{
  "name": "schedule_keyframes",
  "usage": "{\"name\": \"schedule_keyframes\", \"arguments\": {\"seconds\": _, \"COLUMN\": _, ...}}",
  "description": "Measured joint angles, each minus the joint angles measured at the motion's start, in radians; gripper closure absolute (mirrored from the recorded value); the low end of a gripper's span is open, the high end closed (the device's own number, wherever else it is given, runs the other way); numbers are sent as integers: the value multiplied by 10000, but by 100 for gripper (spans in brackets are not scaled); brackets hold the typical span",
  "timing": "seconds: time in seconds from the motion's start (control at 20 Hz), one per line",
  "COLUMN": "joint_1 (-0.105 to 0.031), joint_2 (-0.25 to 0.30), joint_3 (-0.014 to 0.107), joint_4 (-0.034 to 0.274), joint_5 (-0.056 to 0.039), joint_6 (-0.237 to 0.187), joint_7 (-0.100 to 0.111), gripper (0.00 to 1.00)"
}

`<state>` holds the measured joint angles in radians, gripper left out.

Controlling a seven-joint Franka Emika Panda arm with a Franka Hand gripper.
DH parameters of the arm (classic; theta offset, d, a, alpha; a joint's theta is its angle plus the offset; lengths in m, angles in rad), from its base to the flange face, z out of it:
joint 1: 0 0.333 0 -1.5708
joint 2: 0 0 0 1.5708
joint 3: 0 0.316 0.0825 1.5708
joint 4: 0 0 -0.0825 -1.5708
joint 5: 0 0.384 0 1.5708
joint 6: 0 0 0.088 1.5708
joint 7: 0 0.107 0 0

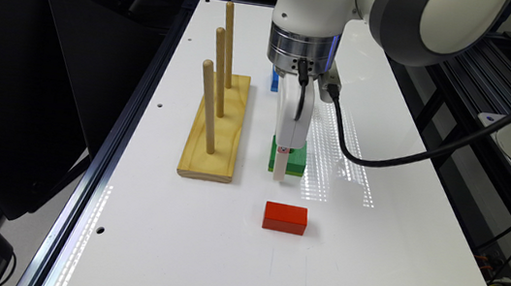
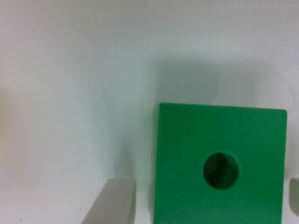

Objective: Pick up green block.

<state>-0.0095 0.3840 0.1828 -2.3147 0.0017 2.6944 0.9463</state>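
a lab: white bench (image 1: 369,254), dark monitors (image 1: 13,84), aluminium framing (image 1: 497,80).

A glossy white table (image 1: 396,228) is being seen mirroring light beside the peg board (image 1: 215,128), whose pale wood grain is showing. The green block (image 2: 219,140) and red block (image 1: 285,218) are looking matt painted.

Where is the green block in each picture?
Exterior view: the green block sits mid-table, right of the peg board, partly behind the gripper.
Wrist view: the green block is close up, a gripper finger on either side.
Shared landmark: the white table.
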Motion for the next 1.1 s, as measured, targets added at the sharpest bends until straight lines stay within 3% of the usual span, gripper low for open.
{"name": "schedule_keyframes", "arguments": {"seconds": 0.5, "joint_1": 0, "joint_2": 111, "joint_3": 0, "joint_4": -1, "joint_5": -25, "joint_6": 25, "joint_7": 1, "gripper": 0}}
{"name": "schedule_keyframes", "arguments": {"seconds": 0.55, "joint_1": -2, "joint_2": 108, "joint_3": 3, "joint_4": -2, "joint_5": -29, "joint_6": 24, "joint_7": 0, "gripper": 100}}
{"name": "schedule_keyframes", "arguments": {"seconds": 1.1, "joint_1": -4, "joint_2": 107, "joint_3": 5, "joint_4": -2, "joint_5": -29, "joint_6": 24, "joint_7": 0, "gripper": 100}}
